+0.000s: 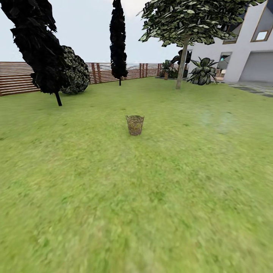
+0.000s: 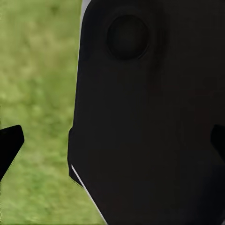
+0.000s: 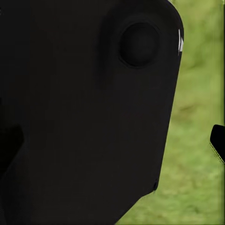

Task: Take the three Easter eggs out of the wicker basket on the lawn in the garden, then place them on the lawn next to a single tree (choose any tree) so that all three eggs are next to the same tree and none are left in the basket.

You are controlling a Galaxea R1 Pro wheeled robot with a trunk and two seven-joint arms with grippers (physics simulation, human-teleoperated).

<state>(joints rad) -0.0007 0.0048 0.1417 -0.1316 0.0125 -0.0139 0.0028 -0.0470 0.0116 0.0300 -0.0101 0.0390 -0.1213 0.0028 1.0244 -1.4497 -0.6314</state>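
The wicker basket [image 1: 135, 124] stands upright on the lawn [image 1: 136, 197], some way ahead of me in the middle of the head view. At this distance I cannot make out the Easter eggs through its weave. A tree [image 1: 182, 62] with a pale straight trunk and leafy crown rises far beyond the basket to the right. In the left wrist view my left gripper [image 2: 112, 145] is open, its dark fingertips [image 2: 10, 143] at the frame's edges, over grass and a dark robot part. My right gripper [image 3: 112, 143] is likewise open, one fingertip [image 3: 218, 140] visible.
A slatted wooden fence [image 1: 19, 77] bounds the garden at the back. Two dark cypress-like trees [image 1: 40, 49] [image 1: 118, 41] and a round shrub [image 1: 76, 70] stand at back left. A white house [image 1: 246, 53] and a broad-leaved plant [image 1: 204, 72] are at back right.
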